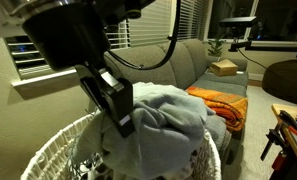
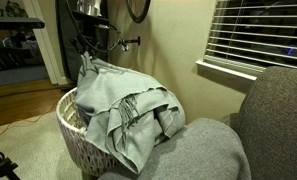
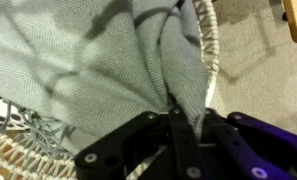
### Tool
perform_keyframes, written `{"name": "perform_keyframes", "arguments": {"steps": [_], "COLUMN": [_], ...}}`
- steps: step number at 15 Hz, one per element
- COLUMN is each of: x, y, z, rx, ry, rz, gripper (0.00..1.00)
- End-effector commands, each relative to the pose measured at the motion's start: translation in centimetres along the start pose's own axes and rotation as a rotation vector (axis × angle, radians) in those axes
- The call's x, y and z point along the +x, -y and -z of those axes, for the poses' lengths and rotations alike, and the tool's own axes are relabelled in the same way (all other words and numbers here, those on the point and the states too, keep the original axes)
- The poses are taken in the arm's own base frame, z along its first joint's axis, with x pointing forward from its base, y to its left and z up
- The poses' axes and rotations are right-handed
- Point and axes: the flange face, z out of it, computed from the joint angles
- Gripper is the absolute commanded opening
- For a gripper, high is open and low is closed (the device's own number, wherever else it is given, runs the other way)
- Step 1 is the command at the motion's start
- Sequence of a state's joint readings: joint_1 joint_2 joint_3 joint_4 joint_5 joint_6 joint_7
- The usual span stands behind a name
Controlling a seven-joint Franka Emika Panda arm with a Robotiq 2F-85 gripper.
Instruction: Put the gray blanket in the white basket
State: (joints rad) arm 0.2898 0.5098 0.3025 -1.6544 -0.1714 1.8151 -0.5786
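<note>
pinching a fold of the soft light blue-gray fabric blanket [image 3: 88, 70], the black fingers [image 3: 176, 130] clamp it so the cloth bunches over the round white wicker basket [image 2: 72, 135] at lower left, one side spilling past its rim.

arm [image 1: 60, 42]: comes in from upper left in an exterior view, wrist tilted down toward the right | gripper [image 1: 122, 122]: jaws nearly together, pinching a fold of the gray blanket [image 3: 78, 70] | fingers [image 3: 175, 130]: dark, close together, pointing up-frame in wrist view
</note>
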Motion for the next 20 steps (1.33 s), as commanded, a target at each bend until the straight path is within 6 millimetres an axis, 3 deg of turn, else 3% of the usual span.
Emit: {"name": "perform_keyframes", "arguments": {"steps": [1, 8, 9, 11, 15, 20], "x": [1.1, 2.1, 2.1, 1.9, 0.7, -2.7], "y": [1.4, 2.0, 1.9, 1.5, 0.1, -3.1], "z": [1.5, 2.1, 2.1, 1.9, 2.0, 1.3], "rx": [-0.018, -0.052, -0.058, -0.077, -0.104, -0.117], "ry": [0.008, 0.016, 0.019, 0.023, 0.021, 0.009], "rz": [0.048, 0.101, 0.097, 0.079, 0.029, -0.100], "gripper": [0.03, 0.03, 0.33, 0.39, 0.65, 0.96]}}
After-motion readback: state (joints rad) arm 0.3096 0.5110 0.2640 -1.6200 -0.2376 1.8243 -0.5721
